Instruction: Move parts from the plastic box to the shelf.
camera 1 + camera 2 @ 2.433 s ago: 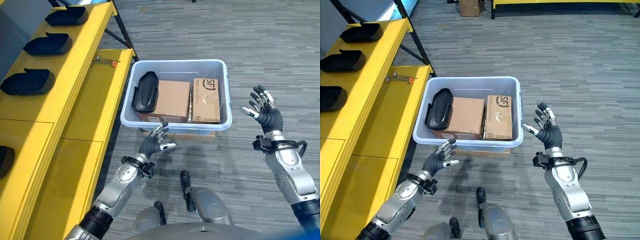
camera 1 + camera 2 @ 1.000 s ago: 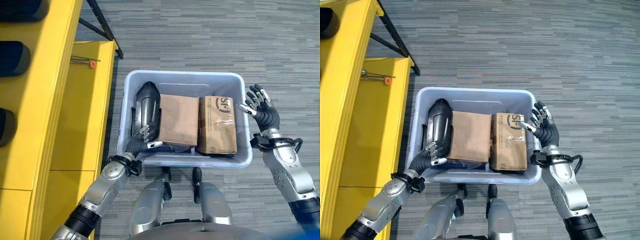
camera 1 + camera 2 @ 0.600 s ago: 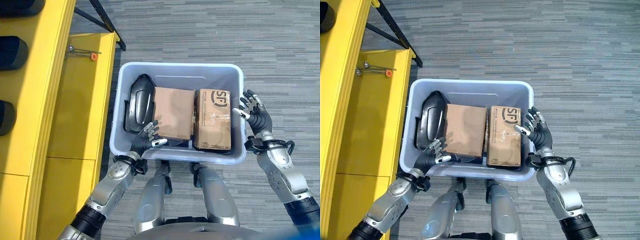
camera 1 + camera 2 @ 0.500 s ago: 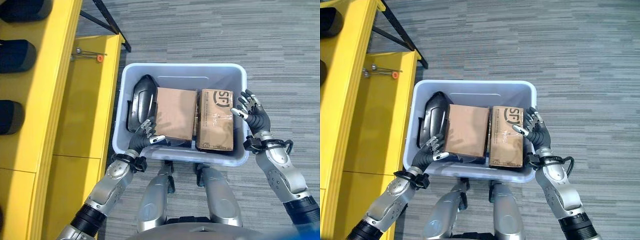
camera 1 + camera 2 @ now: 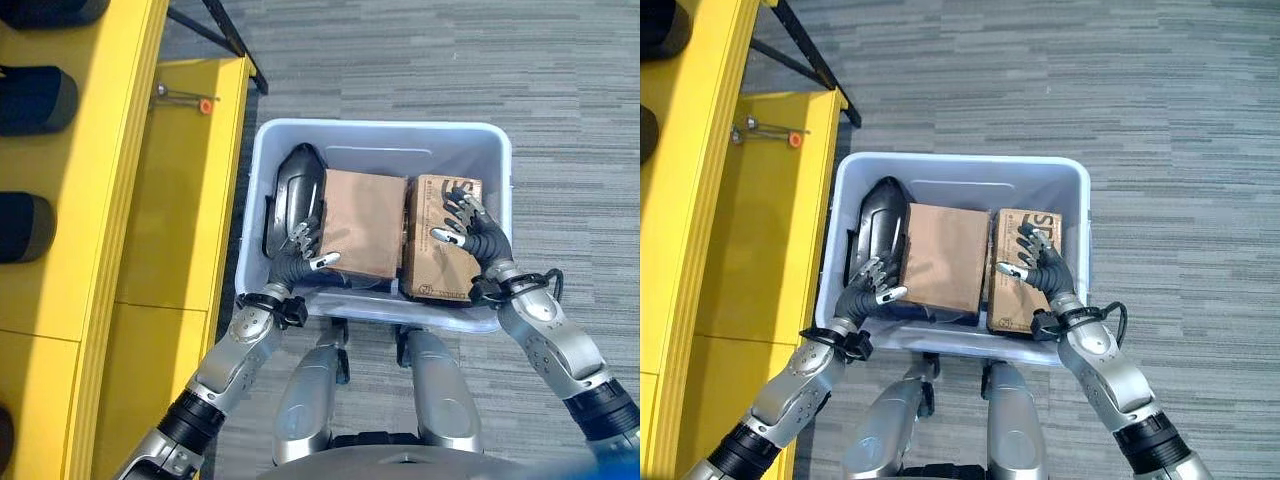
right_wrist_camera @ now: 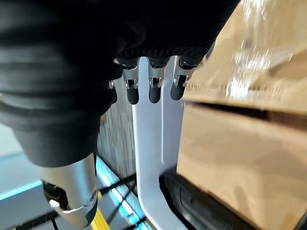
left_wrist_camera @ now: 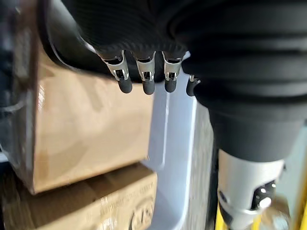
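We see the pale blue plastic box point(image 5: 262, 180) standing on a cardboard box on the grey carpeted floor point(image 5: 450, 60), just beside the yellow shelf point(image 5: 180, 200) that runs along its left side. Inside the box, a black moulded part point(image 5: 292, 192) lies against the left wall. Next to it sits a plain cardboard box point(image 5: 365, 222), and against the right wall a second, taped cardboard box point(image 5: 428, 270) with print on its top.

Our left hand point(image 5: 300, 255) hangs over the near left corner of the plastic box, its fingers point(image 7: 145, 79) spread and relaxed, the tips hovering at the near end of the black part and the near edge of the plain cardboard box; we cannot tell whether they touch either. In the left wrist view the fingers point past the plain cardboard box towards the box wall, holding nothing.

Our right hand point(image 5: 1038, 265) is over the taped cardboard box, fingers point(image 6: 153, 88) spread and slightly bent, thumb apart, nothing gripped. Whether the palm rests on the carton we cannot tell.

On the yellow shelf's upper level, more black parts point(image 5: 30, 100) sit in a row. On the lower level, near the far left corner of the plastic box, lies a small metal tool with an orange tip point(image 5: 190, 100).
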`<state>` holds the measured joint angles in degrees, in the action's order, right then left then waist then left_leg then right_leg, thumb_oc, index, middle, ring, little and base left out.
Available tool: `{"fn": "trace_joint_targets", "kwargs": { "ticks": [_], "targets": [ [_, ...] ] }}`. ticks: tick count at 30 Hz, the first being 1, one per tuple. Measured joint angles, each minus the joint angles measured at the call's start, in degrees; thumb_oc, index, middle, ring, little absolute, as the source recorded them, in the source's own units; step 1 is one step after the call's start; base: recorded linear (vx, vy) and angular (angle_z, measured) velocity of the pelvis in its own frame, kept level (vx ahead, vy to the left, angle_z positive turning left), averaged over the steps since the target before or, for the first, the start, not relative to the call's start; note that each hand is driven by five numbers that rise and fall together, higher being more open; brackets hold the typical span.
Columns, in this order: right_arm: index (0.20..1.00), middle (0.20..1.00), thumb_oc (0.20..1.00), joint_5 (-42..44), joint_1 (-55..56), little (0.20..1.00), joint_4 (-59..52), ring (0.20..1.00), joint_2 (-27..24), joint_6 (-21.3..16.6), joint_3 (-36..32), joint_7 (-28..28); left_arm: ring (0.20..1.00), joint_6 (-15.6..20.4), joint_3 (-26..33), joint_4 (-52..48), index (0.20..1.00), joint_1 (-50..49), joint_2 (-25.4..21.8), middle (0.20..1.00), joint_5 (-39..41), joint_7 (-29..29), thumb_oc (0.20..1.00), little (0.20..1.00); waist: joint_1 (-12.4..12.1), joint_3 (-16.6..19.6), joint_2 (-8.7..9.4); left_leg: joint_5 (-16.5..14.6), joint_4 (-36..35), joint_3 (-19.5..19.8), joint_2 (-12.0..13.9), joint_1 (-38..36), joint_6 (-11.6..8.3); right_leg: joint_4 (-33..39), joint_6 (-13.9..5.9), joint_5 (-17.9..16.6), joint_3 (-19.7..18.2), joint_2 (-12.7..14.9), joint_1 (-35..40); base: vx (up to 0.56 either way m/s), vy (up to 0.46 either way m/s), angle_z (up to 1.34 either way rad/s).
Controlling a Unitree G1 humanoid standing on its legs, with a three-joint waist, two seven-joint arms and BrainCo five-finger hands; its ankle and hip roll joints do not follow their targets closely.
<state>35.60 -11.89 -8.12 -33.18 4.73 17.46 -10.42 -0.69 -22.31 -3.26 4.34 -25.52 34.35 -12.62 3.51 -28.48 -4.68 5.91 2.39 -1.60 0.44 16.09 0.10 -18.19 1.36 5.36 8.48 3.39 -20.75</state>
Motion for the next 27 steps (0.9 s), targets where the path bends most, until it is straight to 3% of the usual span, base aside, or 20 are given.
{"fn": "trace_joint_targets", "kwargs": {
  "ticks": [3,8,19,27],
  "targets": [
    [1.0,1.0,1.0,-0.9,-7.2,1.0,1.6,1.0,3.8,2.7,2.4,-2.4,1.0,0.9,0.0,0.2,1.0,-0.4,0.0,1.0,0.0,-0.5,1.0,1.0,-2.1,-1.7,-0.06,0.3,0.3,1.1,-0.2,1.0,-0.14,0.0,0.04,0.1,1.0,0.0,-0.5,0.0,-0.004,0.17],
    [1.0,1.0,1.0,-0.9,-9.0,1.0,5.6,1.0,5.3,2.7,3.1,-3.4,1.0,2.2,0.0,0.3,1.0,-0.6,-0.1,1.0,0.0,0.5,1.0,1.0,-4.3,-1.8,-0.06,0.4,0.5,2.3,-0.2,1.0,-0.25,-0.1,0.07,0.3,2.0,0.3,0.2,0.04,-0.034,0.13],
    [1.0,1.0,1.0,-0.2,-7.5,1.0,5.6,1.0,7.4,-3.9,2.8,-2.3,1.0,3.6,0.0,0.3,1.0,-1.0,-0.1,1.0,0.0,1.6,1.0,1.0,-3.9,-1.8,-0.08,0.4,0.7,2.6,-0.5,-0.3,-0.22,-0.3,-0.06,0.4,2.3,0.6,1.6,0.03,-0.008,0.02],
    [1.0,1.0,1.0,1.3,-4.2,1.0,5.4,1.0,7.4,-5.1,2.2,-1.2,1.0,4.4,-0.2,0.6,1.0,-1.7,-0.1,1.0,0.0,2.6,1.0,1.0,-3.0,-2.1,-0.64,0.4,0.7,2.4,-0.4,-0.4,-0.22,-0.4,-0.04,0.4,2.0,0.6,1.6,0.0,0.0,0.0]
  ]
}}
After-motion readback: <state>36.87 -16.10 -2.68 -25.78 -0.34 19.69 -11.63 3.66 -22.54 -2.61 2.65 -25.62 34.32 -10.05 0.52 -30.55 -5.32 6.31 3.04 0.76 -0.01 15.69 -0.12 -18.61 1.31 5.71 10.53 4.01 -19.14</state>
